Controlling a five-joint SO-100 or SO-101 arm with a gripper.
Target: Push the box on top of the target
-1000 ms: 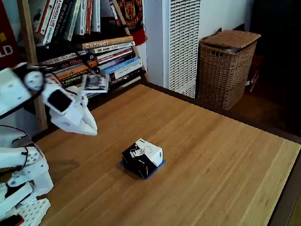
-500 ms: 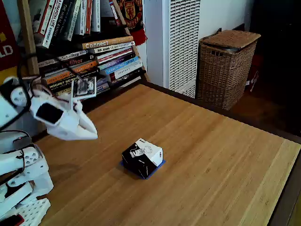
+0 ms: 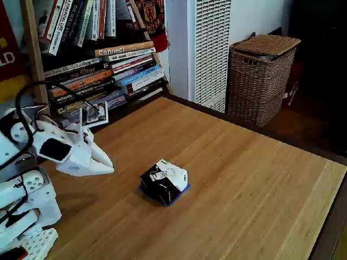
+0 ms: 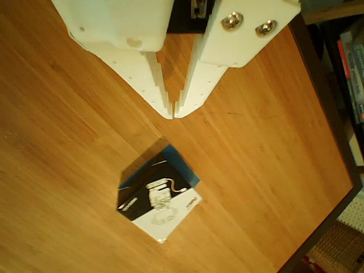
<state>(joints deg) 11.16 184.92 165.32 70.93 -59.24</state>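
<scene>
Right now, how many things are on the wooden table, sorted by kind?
Boxes: 1, the box
Blue tape squares: 1, the target, peeking out under the box
Robot arms: 1, its pincer pointing at the box
Total: 3

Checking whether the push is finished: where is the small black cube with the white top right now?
In the fixed view the small black cardboard cube sits mid-table on the blue tape square, right of the white claw.
</scene>
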